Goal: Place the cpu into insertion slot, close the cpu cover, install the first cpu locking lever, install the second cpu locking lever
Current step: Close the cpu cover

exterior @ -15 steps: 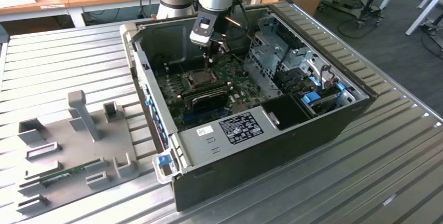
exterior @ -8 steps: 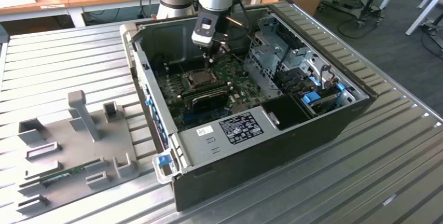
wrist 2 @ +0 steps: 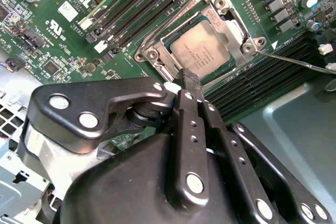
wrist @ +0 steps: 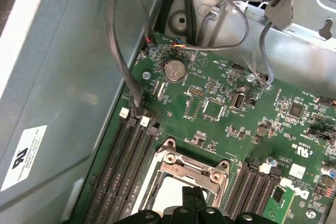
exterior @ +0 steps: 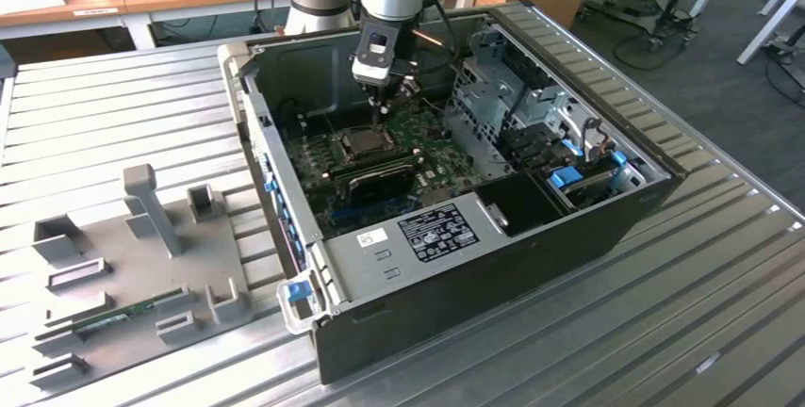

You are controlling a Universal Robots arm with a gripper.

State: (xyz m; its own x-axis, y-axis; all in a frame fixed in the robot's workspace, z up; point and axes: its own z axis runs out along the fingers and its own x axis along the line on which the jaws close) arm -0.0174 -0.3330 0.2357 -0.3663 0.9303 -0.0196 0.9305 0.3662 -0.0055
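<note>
The arm's black pincer (wrist 2: pixel 189 76), fingers (wrist 2: pixel 185 114) pressed together with nothing between them, hangs tip-down right at the edge of the thin silver windowed cover plate (wrist 2: pixel 239 32), which looks folded down over the pale square cpu (wrist 2: pixel 202 51) seated in its silver-framed socket (wrist 2: pixel 151 53).

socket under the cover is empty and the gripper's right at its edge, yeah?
Not empty. The second wrist view shows the cpu seated in the socket, visible through the window of the cover. The gripper is at its edge, as you said.
</note>
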